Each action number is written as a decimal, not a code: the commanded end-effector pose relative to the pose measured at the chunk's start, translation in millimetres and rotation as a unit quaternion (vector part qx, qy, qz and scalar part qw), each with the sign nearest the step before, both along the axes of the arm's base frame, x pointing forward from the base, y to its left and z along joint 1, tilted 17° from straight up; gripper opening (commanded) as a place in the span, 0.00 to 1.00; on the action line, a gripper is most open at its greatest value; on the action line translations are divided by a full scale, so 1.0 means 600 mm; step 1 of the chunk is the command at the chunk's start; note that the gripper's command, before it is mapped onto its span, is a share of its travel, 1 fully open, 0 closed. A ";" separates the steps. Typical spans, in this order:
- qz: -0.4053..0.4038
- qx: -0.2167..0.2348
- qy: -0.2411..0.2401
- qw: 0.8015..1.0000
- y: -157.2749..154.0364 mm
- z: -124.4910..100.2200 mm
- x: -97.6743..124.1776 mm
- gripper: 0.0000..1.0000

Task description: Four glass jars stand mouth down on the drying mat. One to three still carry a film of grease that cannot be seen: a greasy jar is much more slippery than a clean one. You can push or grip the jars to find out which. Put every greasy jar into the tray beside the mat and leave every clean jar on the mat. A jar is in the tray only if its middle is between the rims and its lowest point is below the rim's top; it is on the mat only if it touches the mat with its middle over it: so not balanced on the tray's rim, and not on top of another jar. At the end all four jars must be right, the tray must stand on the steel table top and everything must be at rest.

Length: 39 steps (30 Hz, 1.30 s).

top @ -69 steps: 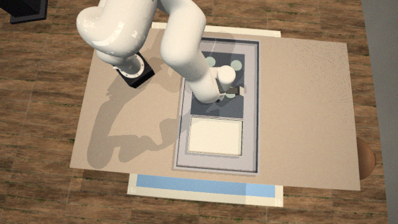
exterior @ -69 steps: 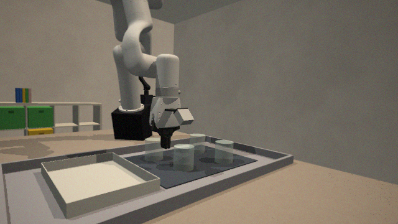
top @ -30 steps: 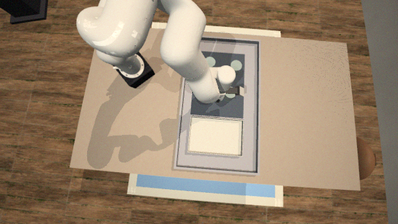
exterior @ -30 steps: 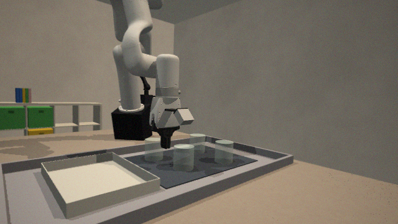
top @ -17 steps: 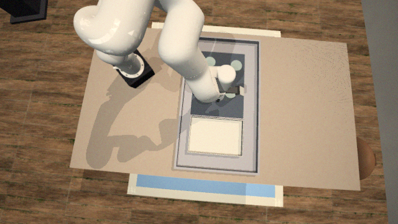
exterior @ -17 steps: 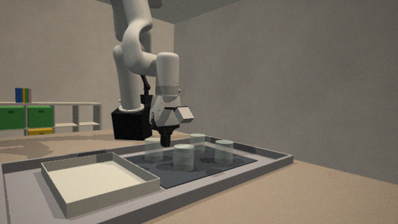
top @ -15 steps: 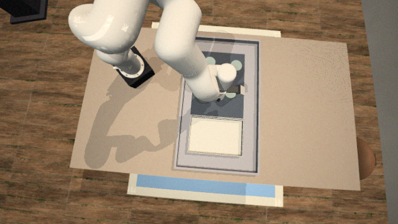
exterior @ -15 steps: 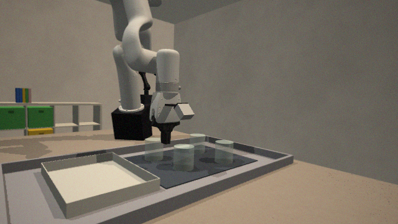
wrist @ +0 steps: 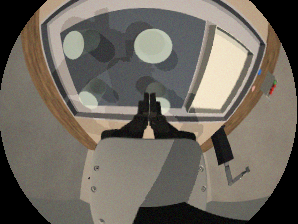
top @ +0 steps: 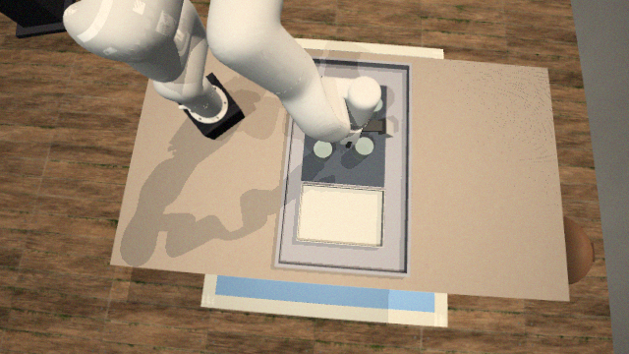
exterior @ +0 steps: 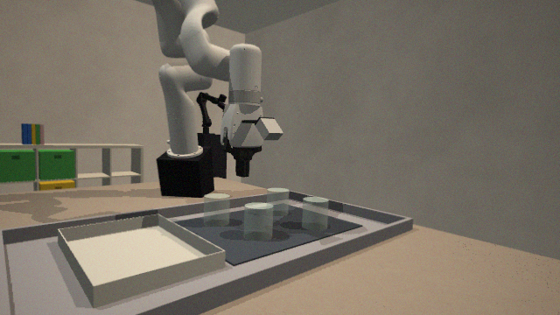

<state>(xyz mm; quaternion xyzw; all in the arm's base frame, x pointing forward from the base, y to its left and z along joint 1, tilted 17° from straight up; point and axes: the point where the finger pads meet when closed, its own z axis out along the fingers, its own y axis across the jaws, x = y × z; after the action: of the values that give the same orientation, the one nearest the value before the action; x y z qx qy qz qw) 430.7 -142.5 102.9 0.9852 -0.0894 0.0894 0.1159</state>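
Pale green and translucent, four glass jars (top: 364,146) (exterior: 258,222) (wrist: 153,46) are stood upright, mouths down, below the jaws, spaced apart on the dark drying mat (top: 344,172) (exterior: 236,255) (wrist: 190,30). The gripper (top: 348,145) (exterior: 242,175) (wrist: 149,100) is clenched on nothing. Beside the mat, lower than the jaws, the cream tray (top: 340,214) (exterior: 131,254) (wrist: 220,70) is seen holding none of the jars.

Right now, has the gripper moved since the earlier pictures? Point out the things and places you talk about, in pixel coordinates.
Yes, up! In the exterior view, the gripper (top: 348,145) (exterior: 242,175) (wrist: 149,100) ended below the black base's (top: 233,119) (exterior: 178,181) bottom edge; now it's above.
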 end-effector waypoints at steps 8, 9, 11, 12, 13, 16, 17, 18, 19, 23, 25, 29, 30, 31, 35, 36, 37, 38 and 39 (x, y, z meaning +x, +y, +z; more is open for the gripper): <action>0.000 -0.002 -0.002 1.000 0.153 -0.029 0.040 0.00; 0.000 -0.002 -0.002 1.000 0.153 -0.029 0.040 0.00; 0.000 -0.002 -0.002 1.000 0.166 -0.032 0.043 0.00; 0.000 -0.002 -0.002 1.000 0.179 -0.034 0.046 0.00; 0.000 -0.002 -0.002 1.000 0.192 -0.037 0.049 0.00; 0.000 -0.002 -0.002 1.000 0.230 -0.046 0.059 0.00; 0.000 -0.002 -0.002 1.000 0.243 -0.049 0.062 0.00; 0.000 -0.002 -0.002 1.000 0.256 -0.051 0.065 0.00; 0.000 -0.002 -0.002 1.000 0.269 -0.054 0.068 0.00; 0.000 -0.002 -0.002 1.000 0.267 -0.062 0.069 0.00; 0.000 -0.002 -0.002 1.000 0.263 -0.077 0.072 0.00; 0.000 -0.002 -0.002 1.000 0.259 -0.092 0.074 0.00; 0.000 -0.002 -0.002 1.000 0.257 -0.100 0.076 0.00; 0.000 -0.002 -0.002 1.000 0.255 -0.107 0.077 0.00; 0.000 -0.002 -0.002 1.000 0.247 -0.138 0.082 0.00; 0.000 -0.002 -0.002 1.000 0.245 -0.145 0.083 0.00; 0.000 -0.002 -0.002 1.000 0.243 -0.153 0.085 0.00; 0.000 -0.002 -0.002 1.000 0.241 -0.161 0.086 0.00; 0.000 -0.002 -0.002 1.000 0.239 -0.168 0.087 0.00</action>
<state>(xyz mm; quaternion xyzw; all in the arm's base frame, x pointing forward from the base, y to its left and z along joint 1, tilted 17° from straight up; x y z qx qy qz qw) 476.6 5.6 19.3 0.9852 -0.0897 0.0879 0.1168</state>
